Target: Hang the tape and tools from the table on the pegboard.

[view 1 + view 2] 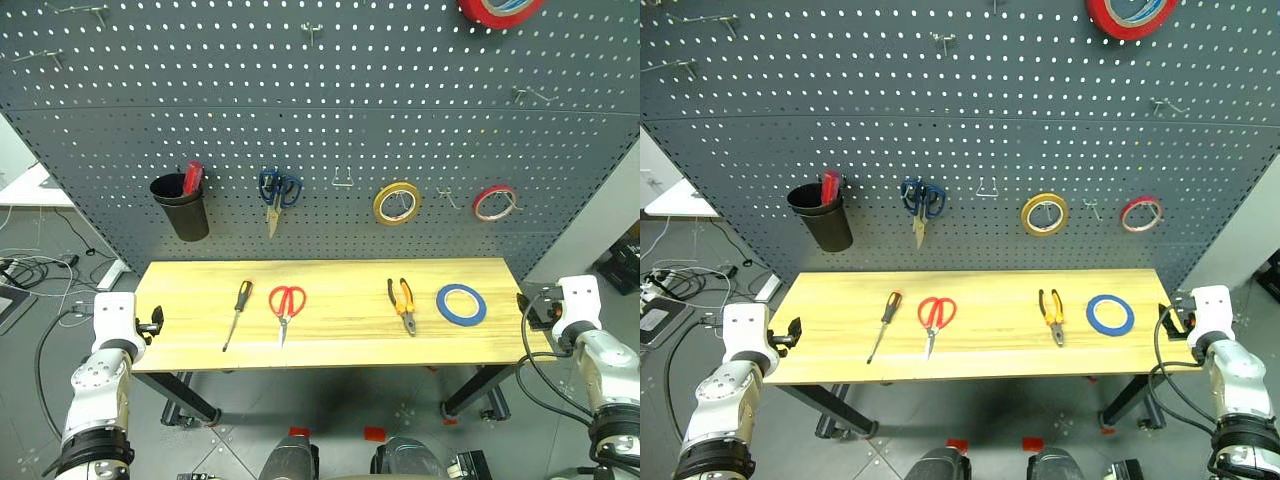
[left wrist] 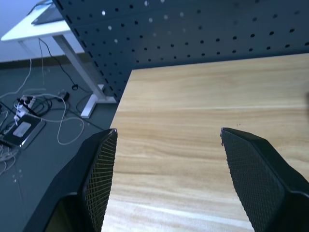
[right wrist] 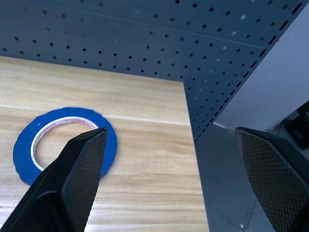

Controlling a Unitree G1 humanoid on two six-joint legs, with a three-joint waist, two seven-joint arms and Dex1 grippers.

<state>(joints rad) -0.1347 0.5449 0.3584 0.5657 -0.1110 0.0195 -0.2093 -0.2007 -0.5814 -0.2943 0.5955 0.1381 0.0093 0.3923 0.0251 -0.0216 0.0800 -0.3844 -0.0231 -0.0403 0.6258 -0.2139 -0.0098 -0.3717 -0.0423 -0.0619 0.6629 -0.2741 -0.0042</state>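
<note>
The table (image 1: 340, 325) stands in front of the pegboard (image 1: 330, 80). From left to right it carries a screwdriver (image 1: 237, 313), red-looped scissors (image 1: 286, 303), orange-and-black pliers (image 1: 402, 304) and the blue tape (image 1: 440, 304). My left gripper (image 1: 155, 322) hovers open at the table's left end, with only bare wood between its fingers (image 2: 96, 169). At the right end my right gripper (image 1: 530, 308) is open too. The blue tape (image 3: 67, 112) lies just ahead of its inner finger, untouched.
On the pegboard hang a black cup (image 1: 183, 210), blue-looped scissors (image 1: 279, 190), a yellow ring (image 1: 378, 204), a thin red ring (image 1: 476, 205) and a big red roll (image 1: 500, 8). An empty hook (image 1: 343, 182) sits between the scissors and the yellow ring. Cables (image 1: 30, 268) lie on the floor to the left.
</note>
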